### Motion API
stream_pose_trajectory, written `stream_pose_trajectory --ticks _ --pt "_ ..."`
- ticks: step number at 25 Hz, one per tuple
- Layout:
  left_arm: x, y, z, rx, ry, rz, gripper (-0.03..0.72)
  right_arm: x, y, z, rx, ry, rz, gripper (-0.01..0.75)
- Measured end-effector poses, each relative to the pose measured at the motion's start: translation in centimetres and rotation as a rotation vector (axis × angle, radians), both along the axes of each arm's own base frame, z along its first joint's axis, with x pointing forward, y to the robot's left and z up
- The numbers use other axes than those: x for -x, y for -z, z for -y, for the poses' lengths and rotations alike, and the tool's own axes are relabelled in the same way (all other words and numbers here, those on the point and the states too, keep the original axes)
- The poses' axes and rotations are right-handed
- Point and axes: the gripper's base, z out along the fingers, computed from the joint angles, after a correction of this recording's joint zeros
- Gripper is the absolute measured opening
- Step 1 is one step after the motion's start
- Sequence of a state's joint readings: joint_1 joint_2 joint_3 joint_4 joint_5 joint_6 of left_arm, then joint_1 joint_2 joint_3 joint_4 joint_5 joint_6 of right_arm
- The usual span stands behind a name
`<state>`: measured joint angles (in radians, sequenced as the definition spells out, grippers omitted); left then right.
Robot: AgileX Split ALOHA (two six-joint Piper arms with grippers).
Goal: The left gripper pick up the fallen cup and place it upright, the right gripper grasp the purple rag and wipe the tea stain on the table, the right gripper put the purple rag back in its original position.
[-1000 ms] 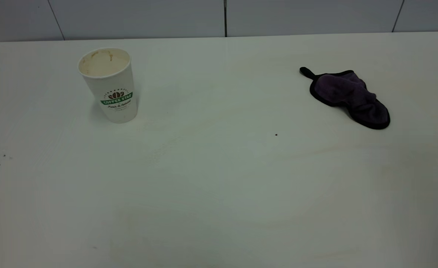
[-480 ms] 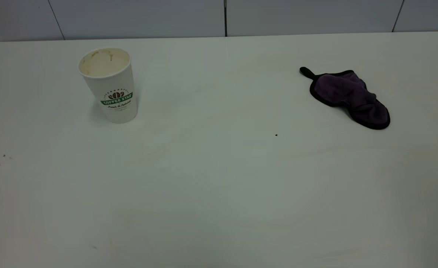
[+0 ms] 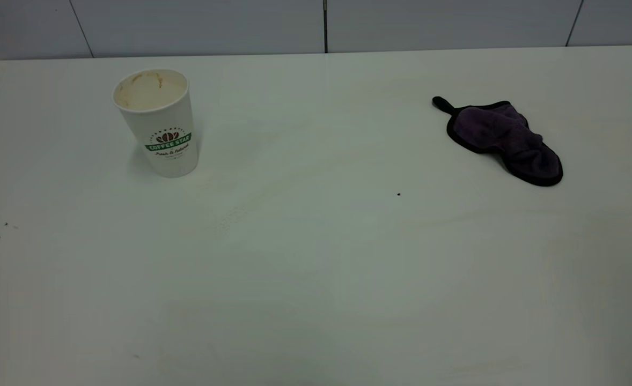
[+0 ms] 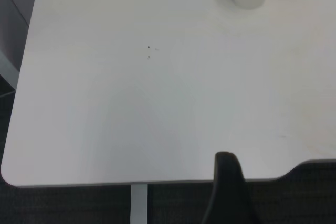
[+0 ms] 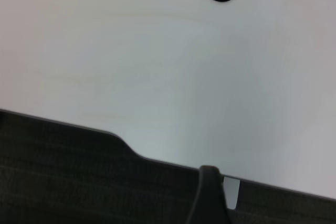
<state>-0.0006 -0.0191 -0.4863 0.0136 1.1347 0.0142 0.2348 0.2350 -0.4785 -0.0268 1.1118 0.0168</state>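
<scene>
- The cup (image 3: pixel 158 122) stood upright on the far left of the surface (image 3: pixel 316 279); the rag (image 3: pixel 504 140) lay crumpled at the far right, well apart from it; all three steps looked done, so the sound course seemed to be to keep both arms parked
- Only faint tan smears (image 3: pixel 241 206) showed near the middle; whether any true stain was left, I could not tell
- The left end effector (image 4: pixel 229 192) hung off the near edge of the surface; only one dark finger showed, so spread or pressed together could not be told
- The right end effector (image 5: pixel 210 195) likewise sat beyond the near edge, its state also unclear
- Wide bare room lay between cup and rag; a tiny black speck (image 3: pixel 398 194) was the sole mark there
</scene>
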Motion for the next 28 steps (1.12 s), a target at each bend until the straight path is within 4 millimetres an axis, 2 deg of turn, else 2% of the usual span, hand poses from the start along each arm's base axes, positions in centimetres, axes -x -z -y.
stream_pose_trajectory --ticks 10,18,22,28 --pt "0.0 0.0 0.0 0.0 0.0 0.0 0.537 0.0 0.0 0.0 0.0 0.005 0.0 0.426" --pt "0.0 0.0 0.0 0.0 0.0 0.0 0.537 0.9 -0.2 0.6 -0.009 0.185 0.062 0.265" --pt "0.0 0.0 0.0 0.0 0.0 0.0 0.537 2.2 -0.2 0.7 -0.015 0.262 0.148 0.216" --pt "0.0 0.0 0.0 0.001 -0.001 0.0 0.537 3.4 -0.2 0.6 -0.019 0.298 0.226 0.211"
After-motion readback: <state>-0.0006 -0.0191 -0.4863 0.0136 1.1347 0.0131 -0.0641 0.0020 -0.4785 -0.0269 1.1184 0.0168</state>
